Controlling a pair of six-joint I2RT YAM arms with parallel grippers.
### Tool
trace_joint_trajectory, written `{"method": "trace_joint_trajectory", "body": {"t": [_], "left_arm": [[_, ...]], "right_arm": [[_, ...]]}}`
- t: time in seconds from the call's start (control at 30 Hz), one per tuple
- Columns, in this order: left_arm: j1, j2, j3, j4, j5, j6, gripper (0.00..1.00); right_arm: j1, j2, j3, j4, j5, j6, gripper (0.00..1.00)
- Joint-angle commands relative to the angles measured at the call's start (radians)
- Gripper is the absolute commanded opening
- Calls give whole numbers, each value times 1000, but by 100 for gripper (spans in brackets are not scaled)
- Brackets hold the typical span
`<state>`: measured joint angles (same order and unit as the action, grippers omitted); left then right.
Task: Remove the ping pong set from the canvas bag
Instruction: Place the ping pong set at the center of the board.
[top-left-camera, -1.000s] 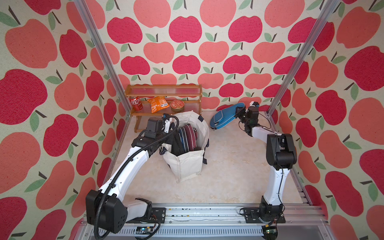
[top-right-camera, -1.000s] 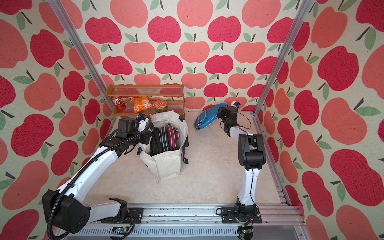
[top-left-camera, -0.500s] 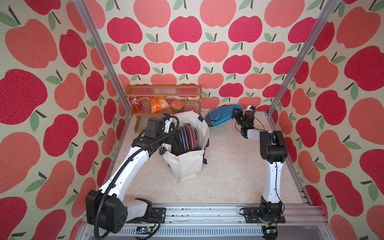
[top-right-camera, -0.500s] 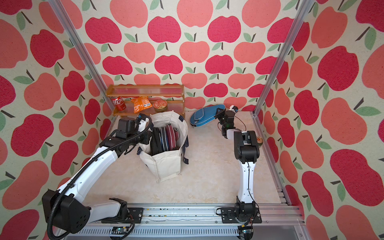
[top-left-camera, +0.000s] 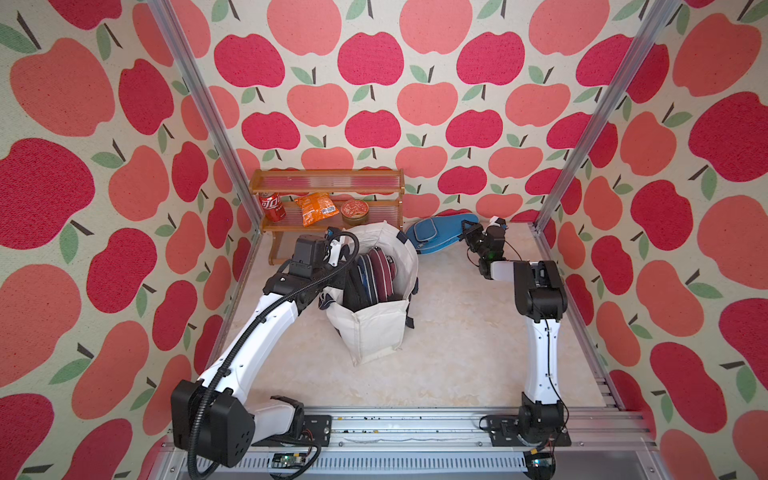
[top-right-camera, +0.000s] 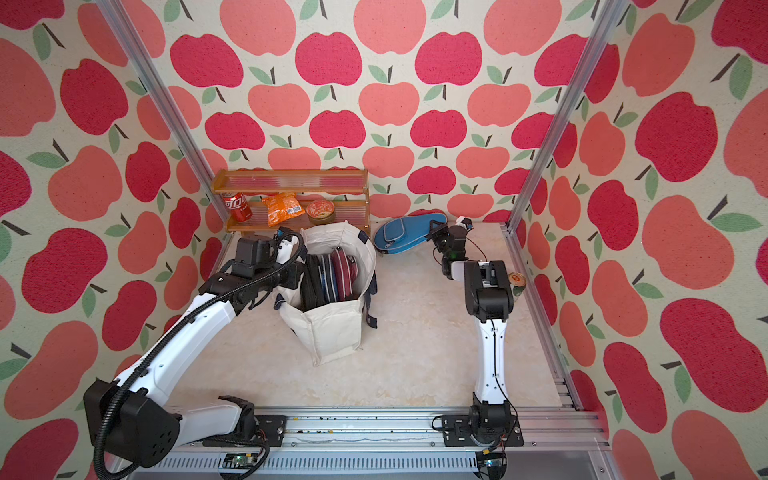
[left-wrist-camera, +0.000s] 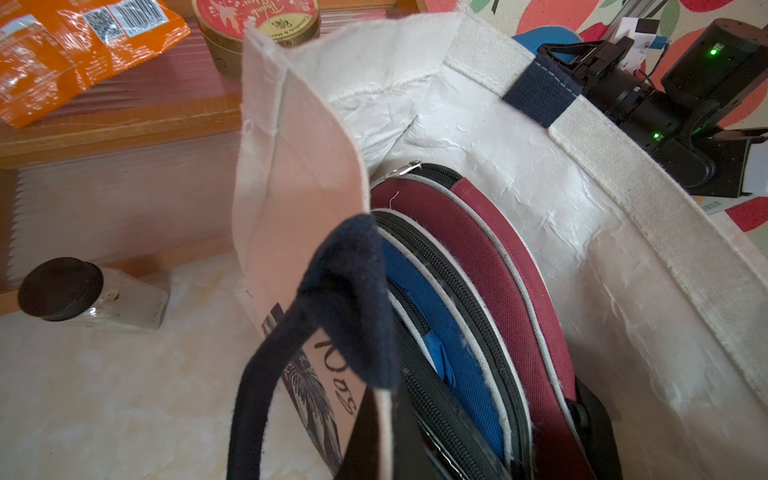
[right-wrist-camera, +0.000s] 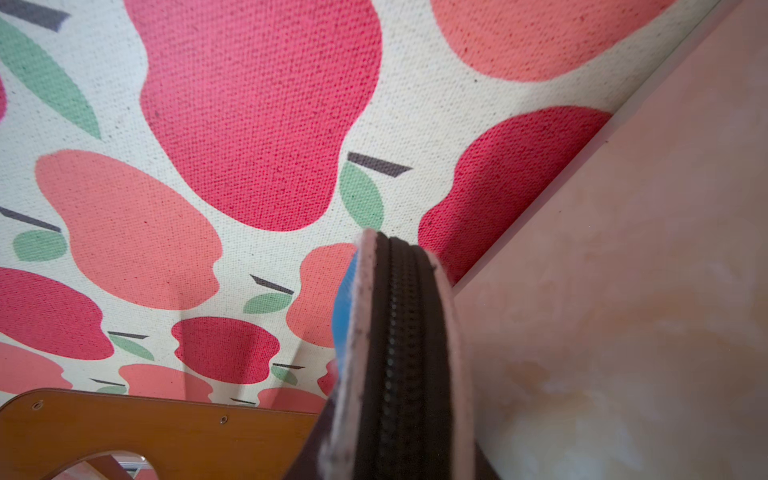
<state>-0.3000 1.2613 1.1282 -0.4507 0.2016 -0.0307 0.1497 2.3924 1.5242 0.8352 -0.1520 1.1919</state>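
- The right gripper (top-left-camera: 467, 233) stays clamped on the narrow end of the blue paddle case (top-left-camera: 436, 232). The case's zipper edge (right-wrist-camera: 399, 353) runs straight out from the right wrist camera.
- Over the last second, the case has come down slightly to a low spot right of the canvas bag, against the back wall. Whether it rests on the table cannot be told.
- The left gripper (top-left-camera: 338, 259) remains closed at the bag's rim. It apparently pinches the navy handle (left-wrist-camera: 345, 299), though its fingers are hidden.
- One case is therefore clear of the bag and looks ready for release. The other cases (top-left-camera: 376, 270), maroon, blue and black, still stand upright inside the bag.
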Motion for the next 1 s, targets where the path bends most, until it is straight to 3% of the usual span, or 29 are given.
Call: {"method": "trace_joint_trajectory", "body": {"t": [0.0, 0.5, 0.73, 0.9, 0.97], "left_arm": [[-9, -29, 4, 44, 2, 28, 0], [-9, -19, 6, 43, 1, 29, 0], [-8, -23, 5, 44, -1, 31, 0], [-7, -26, 5, 43, -4, 31, 0], [-8, -27, 7, 41, -5, 32, 0]], "right_arm": [[-7, 18, 31, -28, -39, 7, 28], [-39, -38, -1, -231, -102, 29, 59], [-39, -47, 75, -487, -176, 107, 72], [-39, -96, 108, -656, -176, 90, 96], [-41, -125, 126, -764, -151, 70, 99]]}}
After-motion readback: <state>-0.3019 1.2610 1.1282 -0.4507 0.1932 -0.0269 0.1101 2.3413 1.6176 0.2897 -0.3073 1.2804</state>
